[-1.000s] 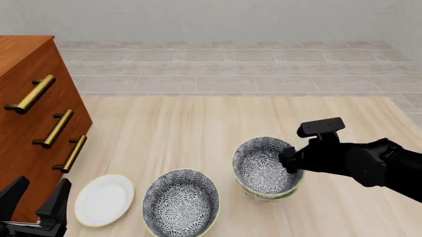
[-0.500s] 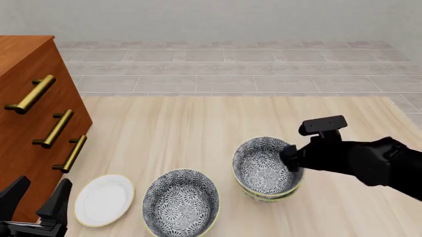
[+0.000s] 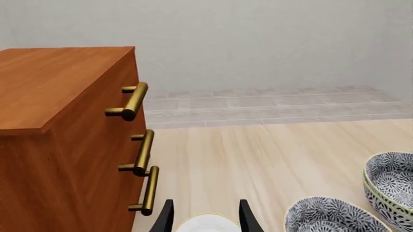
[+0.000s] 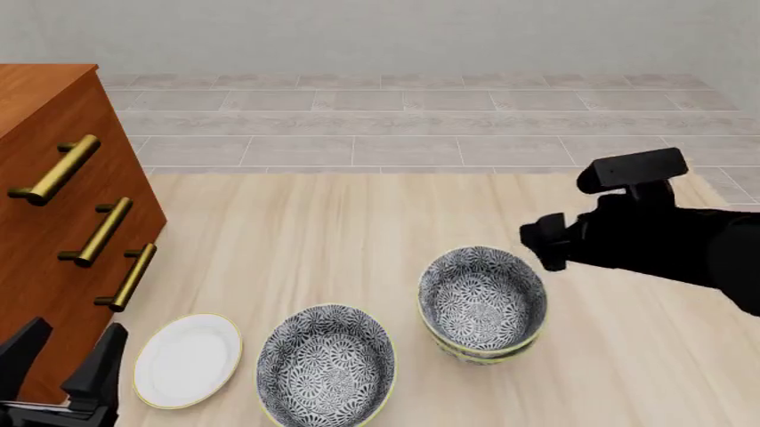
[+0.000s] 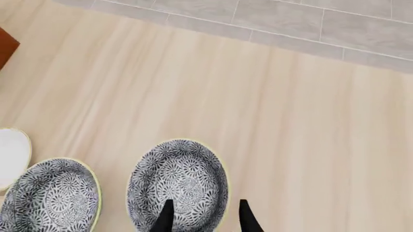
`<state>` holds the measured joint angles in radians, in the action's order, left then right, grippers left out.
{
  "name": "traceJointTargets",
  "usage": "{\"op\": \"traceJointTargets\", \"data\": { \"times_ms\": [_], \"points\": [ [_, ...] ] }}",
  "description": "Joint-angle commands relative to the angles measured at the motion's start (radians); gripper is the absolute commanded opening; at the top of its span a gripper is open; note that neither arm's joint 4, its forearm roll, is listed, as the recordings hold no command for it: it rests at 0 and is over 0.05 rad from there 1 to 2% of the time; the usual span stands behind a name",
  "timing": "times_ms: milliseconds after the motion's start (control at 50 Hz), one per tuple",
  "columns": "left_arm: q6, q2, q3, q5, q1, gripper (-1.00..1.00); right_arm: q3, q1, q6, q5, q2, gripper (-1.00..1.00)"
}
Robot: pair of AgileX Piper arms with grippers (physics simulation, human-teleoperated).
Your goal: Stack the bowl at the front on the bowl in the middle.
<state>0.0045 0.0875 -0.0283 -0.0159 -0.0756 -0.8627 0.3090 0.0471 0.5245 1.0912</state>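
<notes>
On the pale wooden desk (image 4: pixel 356 231) we see one bowl nested in another bowl on the right (image 4: pixel 487 350), just below our right end effector (image 4: pixel 537 242), fingers apart and empty; our left end effector (image 4: pixel 66 360), also apart, hovers beside the white plate (image 4: pixel 188 359)
</notes>
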Motion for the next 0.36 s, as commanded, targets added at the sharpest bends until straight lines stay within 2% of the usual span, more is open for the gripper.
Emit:
{"op": "traceJointTargets", "data": {
  "times_ms": [20,180,360],
  "points": [
    [-0.017,-0.021,-0.009,0.021,0.001,1.00,-0.142,0.022,-0.002,0.149,-0.095,1.00],
    [-0.019,-0.030,-0.008,0.031,-0.003,1.00,-0.237,0.013,-0.004,0.231,-0.158,1.00],
    [-0.017,-0.024,-0.005,0.023,0.001,1.00,-0.352,0.010,0.019,0.318,-0.234,1.00]
  ]
}}
